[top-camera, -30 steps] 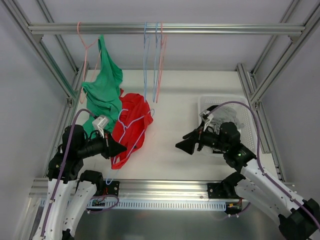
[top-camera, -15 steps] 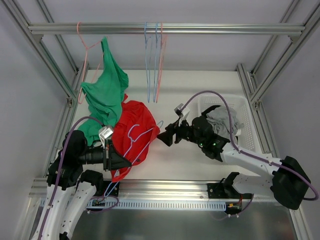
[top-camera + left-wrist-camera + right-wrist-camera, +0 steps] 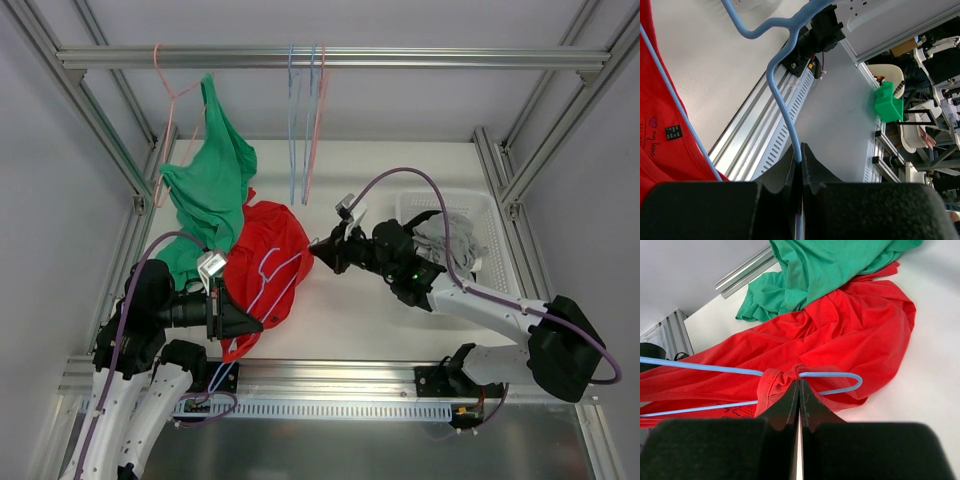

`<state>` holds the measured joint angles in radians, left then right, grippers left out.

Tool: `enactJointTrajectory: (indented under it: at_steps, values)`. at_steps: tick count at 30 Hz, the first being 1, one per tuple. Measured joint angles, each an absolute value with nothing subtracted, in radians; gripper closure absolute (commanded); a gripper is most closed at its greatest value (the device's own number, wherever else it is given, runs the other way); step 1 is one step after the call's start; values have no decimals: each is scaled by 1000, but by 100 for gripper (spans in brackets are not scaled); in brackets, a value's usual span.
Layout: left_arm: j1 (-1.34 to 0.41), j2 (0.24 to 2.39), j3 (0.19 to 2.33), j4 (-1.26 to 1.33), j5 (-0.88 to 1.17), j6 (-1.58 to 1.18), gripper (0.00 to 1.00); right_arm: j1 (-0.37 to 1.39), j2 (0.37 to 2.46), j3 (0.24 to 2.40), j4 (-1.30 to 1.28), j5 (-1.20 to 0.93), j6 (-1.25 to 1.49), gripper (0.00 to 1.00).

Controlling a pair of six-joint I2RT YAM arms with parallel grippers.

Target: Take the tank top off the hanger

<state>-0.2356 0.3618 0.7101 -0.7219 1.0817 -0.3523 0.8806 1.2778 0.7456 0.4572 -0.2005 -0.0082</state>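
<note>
The red tank top (image 3: 272, 243) hangs above the white table, still threaded on a light blue hanger (image 3: 268, 276). My left gripper (image 3: 257, 322) is shut on the hanger's wire (image 3: 781, 100) near its hook, with the tank top's labelled neckline (image 3: 665, 145) at the left of that view. My right gripper (image 3: 316, 248) has come in from the right. In the right wrist view it (image 3: 799, 383) is shut, its tips pinching the bunched red strap (image 3: 785, 376) where the strap wraps the hanger's end loop (image 3: 840, 376).
A green garment (image 3: 210, 185) hangs from a pink hanger (image 3: 168, 100) on the top rail and drapes over the red one. More bare hangers (image 3: 305, 120) dangle from the rail's middle. A white basket (image 3: 490, 215) holding grey cloth stands at the right.
My right arm swung left from the basket to the tank top and its jaws went from wide open to shut at the strap. My left gripper pulled the hanger slightly toward the near edge.
</note>
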Motion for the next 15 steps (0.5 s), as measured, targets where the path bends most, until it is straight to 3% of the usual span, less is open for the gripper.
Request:
enactJointTrajectory:
  at_steps: [8, 15]
  values:
    - [-237, 376, 751, -719, 1064, -353, 100, 870, 1182, 705, 457, -175, -16, 100]
    - [-237, 393, 786, -719, 1081, -353, 100, 808, 1116, 680, 398, 25, 19, 100]
